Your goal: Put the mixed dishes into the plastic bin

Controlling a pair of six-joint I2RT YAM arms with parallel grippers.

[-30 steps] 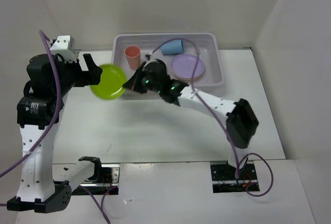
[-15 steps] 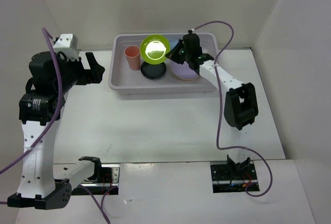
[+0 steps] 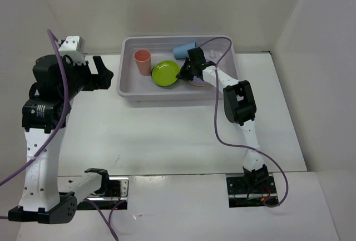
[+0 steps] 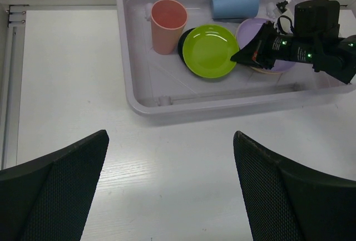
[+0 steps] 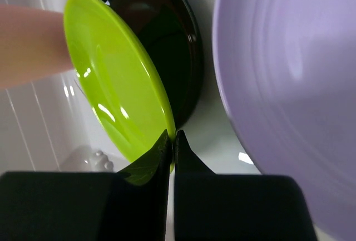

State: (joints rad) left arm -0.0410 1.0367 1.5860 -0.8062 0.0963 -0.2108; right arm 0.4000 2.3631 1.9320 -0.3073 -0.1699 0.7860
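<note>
**Release stage of placing a dish.** The right gripper (image 5: 172, 138) reaches into the large shallow pale grey-lavender plastic bin (image 3: 167, 97). Its two fingers are closed almost to touching, pinching the rim of the round lime green plastic plate (image 3: 165, 73) on the side toward the bin's right end. This plate is inside the bin, near its middle. It is tilted and leans on the small black round plate (image 5: 167, 46). The larger lavender round plate (image 5: 289, 85) lies just beside it toward the bin's right end.

The salmon-pink plastic cup (image 3: 143, 61) stands upright toward the bin's left end. The blue plastic cup (image 3: 184, 50) lies on its side by the bin's far wall. The left gripper (image 3: 103, 74) hangs outside the bin, off its left end, with its fingers spread wide and holding nothing.

Judged from this layout, the task is close to done. The next move calls for the right fingers to part so the green plate settles. The arm then needs to rise straight out of the bin without catching the plate's rim.
</note>
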